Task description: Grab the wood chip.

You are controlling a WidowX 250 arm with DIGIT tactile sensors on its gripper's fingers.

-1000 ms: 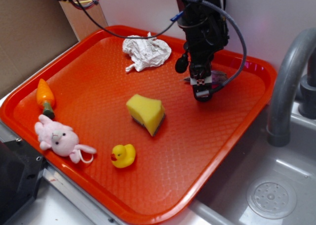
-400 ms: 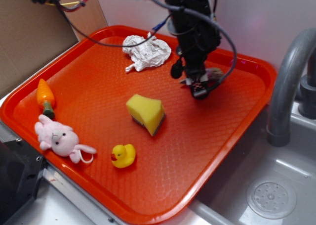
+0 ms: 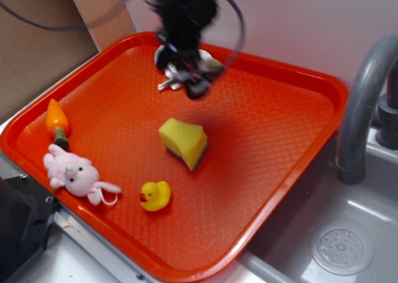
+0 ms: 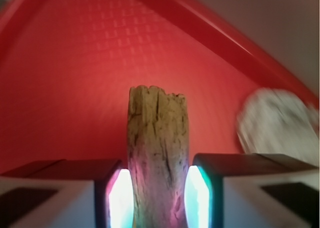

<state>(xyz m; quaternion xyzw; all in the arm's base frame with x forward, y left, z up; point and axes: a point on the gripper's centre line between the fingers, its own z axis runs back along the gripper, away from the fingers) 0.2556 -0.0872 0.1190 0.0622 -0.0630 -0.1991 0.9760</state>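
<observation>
In the wrist view the wood chip (image 4: 157,153), rough and brown-grey, stands up between my two fingers, which press on both of its sides. My gripper (image 4: 157,198) is shut on it. From outside, the gripper (image 3: 195,88) is motion-blurred above the far middle part of the orange tray (image 3: 280,146), clear of its floor. A pale end of the wood chip (image 3: 212,66) pokes out to its right. The arm hides most of the crumpled white paper (image 4: 277,125).
On the tray lie a yellow sponge wedge (image 3: 183,143), a yellow rubber duck (image 3: 155,196), a pink plush bunny (image 3: 73,174) and a toy carrot (image 3: 56,121). A grey faucet (image 3: 364,102) and the sink (image 3: 342,245) are at the right.
My gripper has lifted off the tray's right rear part and swung left with the wood chip in it, now in front of the white paper.
</observation>
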